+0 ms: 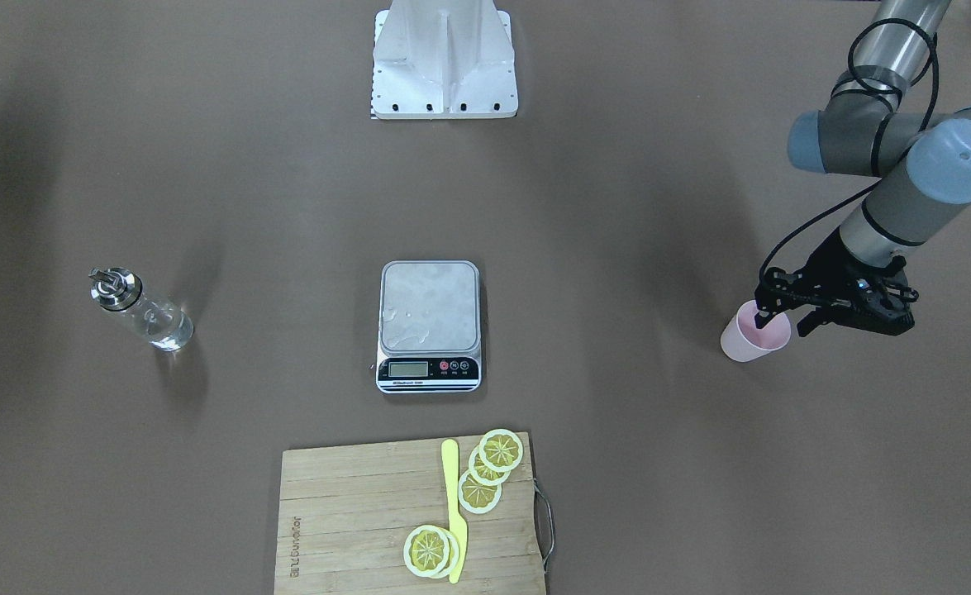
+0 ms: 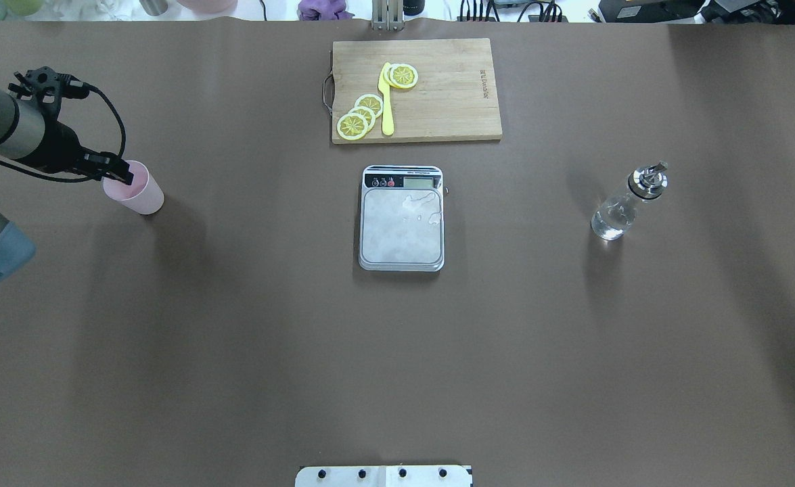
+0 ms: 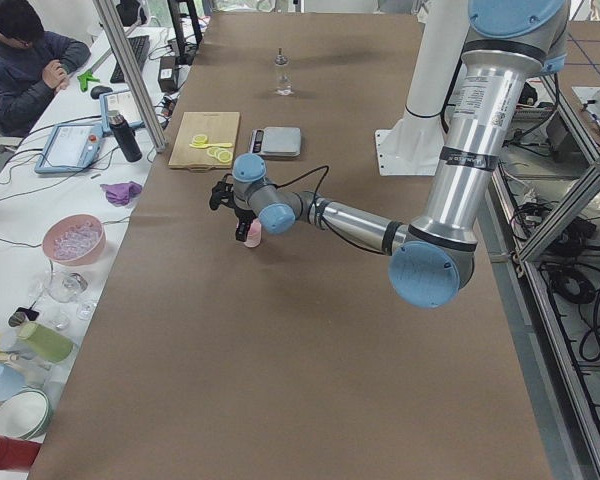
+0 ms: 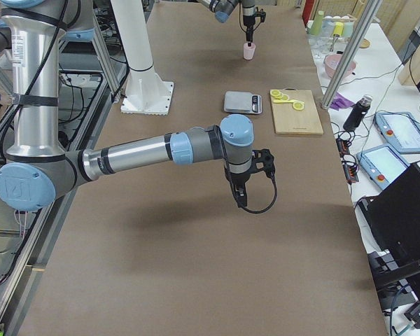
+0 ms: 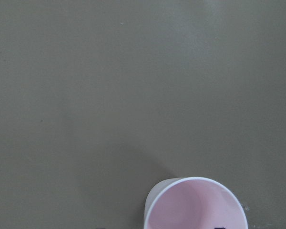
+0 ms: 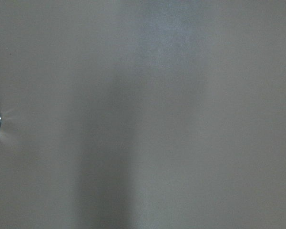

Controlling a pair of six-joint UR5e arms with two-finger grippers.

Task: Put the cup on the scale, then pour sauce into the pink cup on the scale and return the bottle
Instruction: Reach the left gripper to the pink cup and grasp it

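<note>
Left end effector [image 1: 778,321] first: we see its jaws parted and straddling the wall of the cup [image 1: 741,343]. One finger [image 1: 760,312] dips inside the mouth and the other sits just outside the rim on the side toward the wrist. We see a clear gap between them, so they are not clamped on the thin wall. In the left wrist view we catch only a dark fingertip at the bottom edge, inside the pink cup. The cup stands upright on the bench [image 1: 617,248], far out on the robot's left side and well apart from the scale [image 1: 430,307].

We find the right end effector [image 4: 239,198] only in the exterior right view. It points down over bare bench, and we cannot tell how far its jaws are open.

Moving outward, the scale sits at mid-bench with nothing standing on its steel platform, which carries a few pale smears. The bottle [image 1: 142,312] stands far on the robot's right, with the clear sauce [image 1: 167,330] in its lower part. Beyond the scale, a wooden cutting board [image 1: 353,512] holds lemon slices [image 1: 500,450] and a yellow knife [image 1: 454,512].
</note>
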